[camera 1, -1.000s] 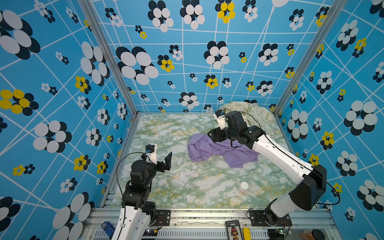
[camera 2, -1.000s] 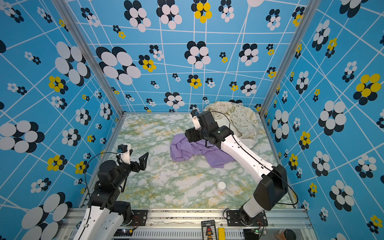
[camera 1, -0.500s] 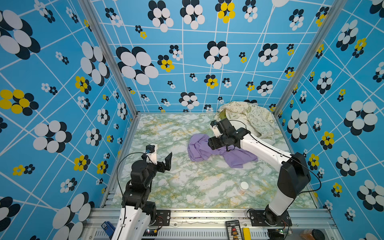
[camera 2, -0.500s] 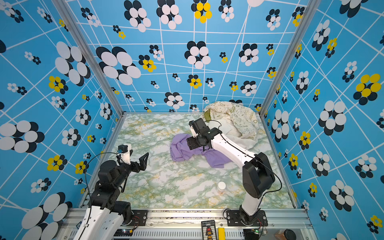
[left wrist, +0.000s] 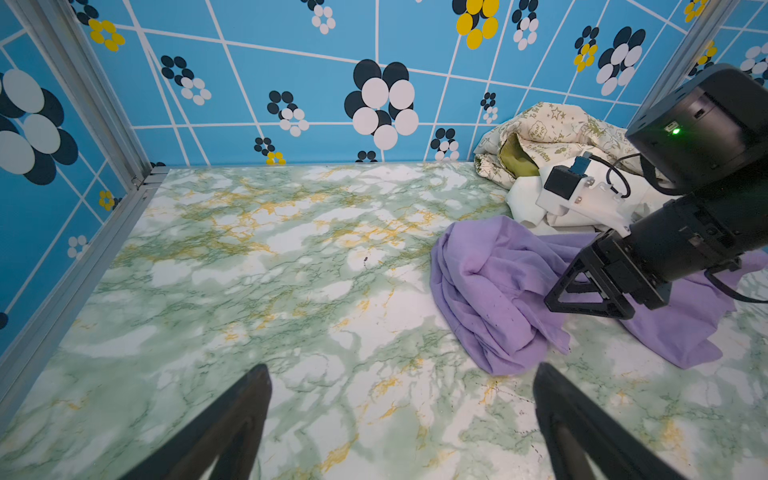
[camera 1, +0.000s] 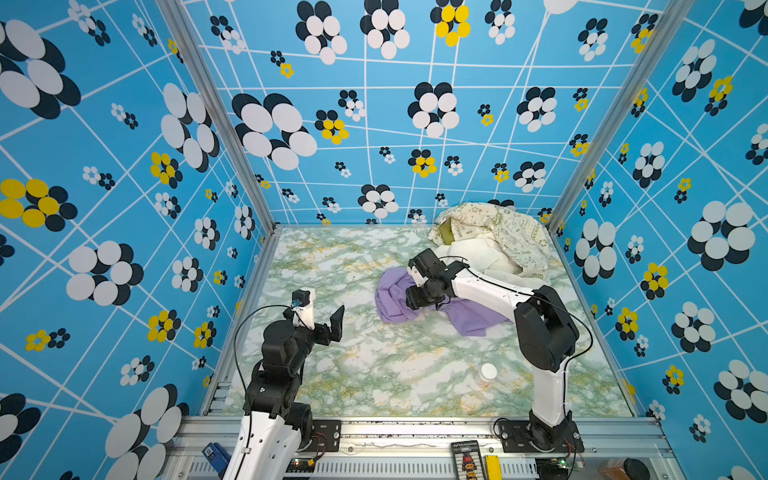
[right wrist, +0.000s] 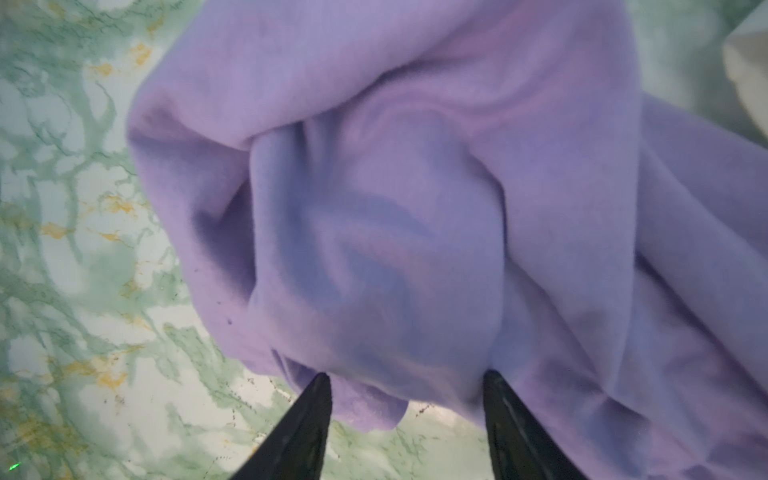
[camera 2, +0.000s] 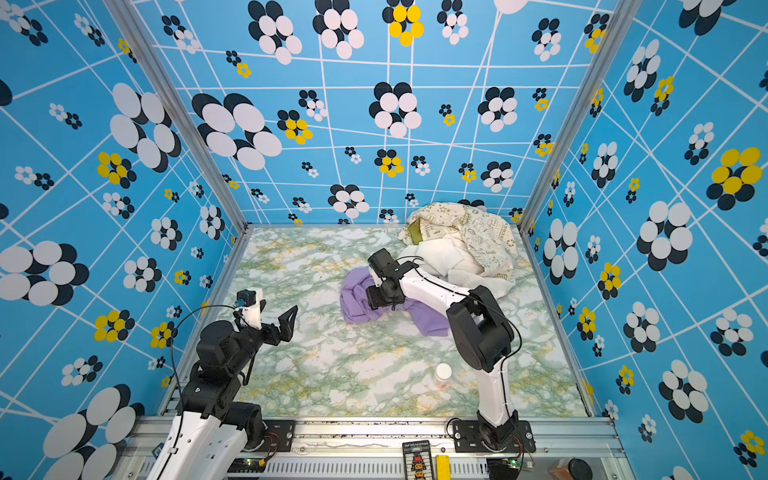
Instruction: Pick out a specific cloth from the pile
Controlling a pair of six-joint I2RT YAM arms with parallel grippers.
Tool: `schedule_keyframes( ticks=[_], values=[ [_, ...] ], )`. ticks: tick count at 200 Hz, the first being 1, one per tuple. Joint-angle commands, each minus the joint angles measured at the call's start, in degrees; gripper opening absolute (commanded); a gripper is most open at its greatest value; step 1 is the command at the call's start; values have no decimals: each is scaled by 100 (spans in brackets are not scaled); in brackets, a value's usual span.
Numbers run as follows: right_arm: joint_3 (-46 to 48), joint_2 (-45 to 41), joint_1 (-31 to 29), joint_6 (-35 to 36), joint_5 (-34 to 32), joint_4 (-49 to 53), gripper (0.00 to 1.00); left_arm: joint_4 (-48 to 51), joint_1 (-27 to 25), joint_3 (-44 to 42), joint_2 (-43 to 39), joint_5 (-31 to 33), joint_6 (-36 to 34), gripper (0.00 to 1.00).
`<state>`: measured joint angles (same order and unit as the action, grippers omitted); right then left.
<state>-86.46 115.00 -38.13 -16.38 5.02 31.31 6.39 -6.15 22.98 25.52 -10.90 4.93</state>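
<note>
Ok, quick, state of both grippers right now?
Left gripper: open, holding nothing.
Right gripper: part open, jaws astride a fold of the cloth; no firm grip visible.

You have two arms mounted at the front: one left arm (camera 1: 282,345) and one right arm (camera 1: 490,291). Each carries a single gripper, so two in all: the left gripper (left wrist: 400,370) and the right gripper (right wrist: 406,376), each with two fingers.

You have three cloths:
- one lilac cloth (camera 1: 390,299)
- two in the pile (camera 1: 490,220): one cream-white cloth (camera 1: 486,253) and one green-doodle printed cloth (camera 1: 519,232)

One olive patch (camera 1: 446,232) shows on that pile. You have one white-capped bottle (camera 1: 486,374) on one marbled table (camera 1: 374,374). Three patterned wall panels are visible in both top views.
</note>
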Motion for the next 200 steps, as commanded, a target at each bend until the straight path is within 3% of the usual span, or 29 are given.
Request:
schedule_keyframes(
  ticks=[1, 38, 69, 147, 200],
  values=[
    [-170, 117, -35, -165, -124, -258, 51, 20, -44, -43, -73, 16, -9, 99],
    [-260, 114, -35, -119, -301, -353, 28, 37, -43, -40, -91, 24, -28, 99],
    [-231, -212, -26, 24, -509, -389, 0, 37, -43, -39, -117, 18, -32, 99],
    [-246, -1619, -29, 451, -836, -776, 0, -165, -52, -13, -297, -220, -82, 99],
    [-906, -2035, -35, 560, -508, -823, 0, -542, -125, 330, -7, -539, 399, 99]
  ],
)
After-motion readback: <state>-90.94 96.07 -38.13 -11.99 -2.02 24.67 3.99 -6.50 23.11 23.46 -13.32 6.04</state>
